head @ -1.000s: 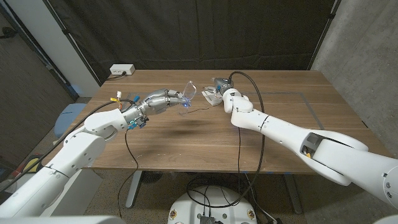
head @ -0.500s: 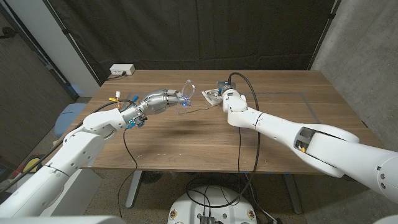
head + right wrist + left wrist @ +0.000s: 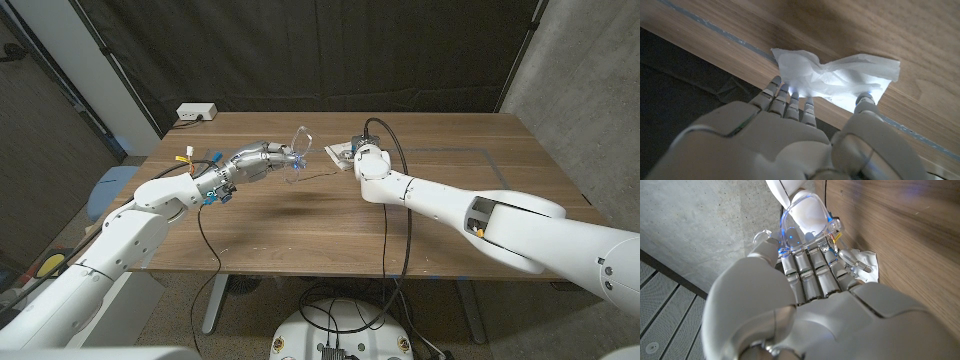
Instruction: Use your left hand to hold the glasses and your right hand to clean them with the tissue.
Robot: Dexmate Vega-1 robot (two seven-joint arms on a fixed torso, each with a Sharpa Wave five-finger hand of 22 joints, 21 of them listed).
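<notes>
- Left side first: our left hand (image 3: 255, 160) holds the glasses (image 3: 299, 150) up above the counter (image 3: 300, 220), left of centre, fingers (image 3: 807, 272) clamped on the frame at the lens edge. The clear lens points toward the right hand.
- In the left wrist view the glasses (image 3: 807, 210) sit at our fingertips, with the crumpled tissue (image 3: 867, 262) just beyond them.
- Step in hand, as we judge it: the hold is done and the tissue is being picked up; no wiping yet.
- Centre: our right hand (image 3: 350, 150) is down at the tissue (image 3: 336, 153) on the counter, near the glasses but apart from them.
- Right wrist view: right hand (image 3: 790, 130) fingers (image 3: 785, 100) and thumb sit at the tissue (image 3: 835, 77) edge, closing on it. We cannot tell whether the pinch is secure or the tissue is off the wood.
- Next move likely calls for lifting the tissue and bringing it leftward onto the lens while the left hand keeps steady.
- Around: a white power strip (image 3: 196, 112) at the far left corner, well apart; a black cable (image 3: 405, 165) trails over the right arm. Neither blocks the short path between tissue and lens.
- Risk: thin tissue could slip from the fingertips.
</notes>
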